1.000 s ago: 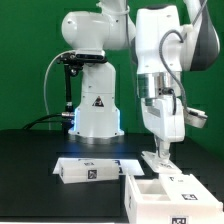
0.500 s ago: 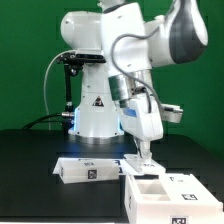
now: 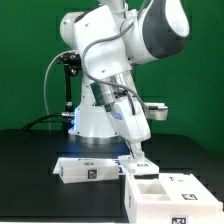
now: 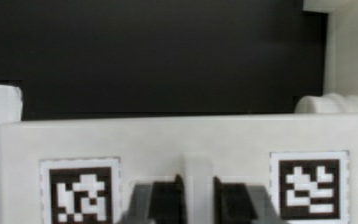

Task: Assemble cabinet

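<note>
Cabinet box (image 3: 160, 193): sitting on the black tabletop (image 3: 30, 165) at the exterior view's lower right, with its compartments facing up.
Flat panel (image 3: 88, 170): lying just beside the box, toward the exterior view's left.
Tool (image 3: 140, 160): hanging over the box's far edge, between panel and box. Its dark fingers (image 4: 153, 200) are showing close together in the wrist view, in front of a tagged white wall (image 4: 176, 140). They are pinching something thin.
Handling: the parts are looking like hollow, rigid plastic, so they are probably behaving as light, stiff and rather slippery.
Hold: a thin upright wall or a panel edge is probably offering the surest pinch, taken squarely so the part is not twisting.
</note>
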You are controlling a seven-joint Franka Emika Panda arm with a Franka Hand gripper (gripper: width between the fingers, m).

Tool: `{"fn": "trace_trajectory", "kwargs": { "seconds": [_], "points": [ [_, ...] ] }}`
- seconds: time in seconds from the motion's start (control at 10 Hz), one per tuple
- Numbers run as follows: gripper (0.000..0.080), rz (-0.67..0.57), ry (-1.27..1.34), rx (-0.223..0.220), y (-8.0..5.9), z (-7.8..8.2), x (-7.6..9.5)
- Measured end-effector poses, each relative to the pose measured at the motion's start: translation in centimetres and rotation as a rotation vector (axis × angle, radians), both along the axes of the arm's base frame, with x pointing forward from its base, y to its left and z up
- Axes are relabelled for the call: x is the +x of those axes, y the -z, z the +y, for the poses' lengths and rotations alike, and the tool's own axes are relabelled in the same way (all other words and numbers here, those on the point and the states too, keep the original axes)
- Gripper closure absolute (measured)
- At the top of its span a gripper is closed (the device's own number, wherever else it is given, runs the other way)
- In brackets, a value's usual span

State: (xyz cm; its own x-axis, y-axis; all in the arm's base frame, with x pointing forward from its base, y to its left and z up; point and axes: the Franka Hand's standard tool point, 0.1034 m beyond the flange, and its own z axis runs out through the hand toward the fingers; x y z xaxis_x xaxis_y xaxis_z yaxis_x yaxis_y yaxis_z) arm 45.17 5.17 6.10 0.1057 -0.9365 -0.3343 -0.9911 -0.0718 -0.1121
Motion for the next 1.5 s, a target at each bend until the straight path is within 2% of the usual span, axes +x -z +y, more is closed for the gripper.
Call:
{"fn": "trace_trajectory", "kwargs": {
  "seconds": [0.3,0.5,0.7,1.2,1.5],
  "points": [
    [0.0735,0.006,-0.005,-0.009,0.0,-0.2,0.2],
    [0.0735,-0.008,0.01,-0.006,-0.3,-0.5,1.1],
    [0.0735,-0.011,0.029,-0.005,-0.3,-1.0,1.0],
    [0.0735,-0.01,0.027,-0.006,-0.2,-0.9,1.0],
    [0.0735,0.0,0.031,-0.012,0.3,-1.0,0.8]
  ]
}}
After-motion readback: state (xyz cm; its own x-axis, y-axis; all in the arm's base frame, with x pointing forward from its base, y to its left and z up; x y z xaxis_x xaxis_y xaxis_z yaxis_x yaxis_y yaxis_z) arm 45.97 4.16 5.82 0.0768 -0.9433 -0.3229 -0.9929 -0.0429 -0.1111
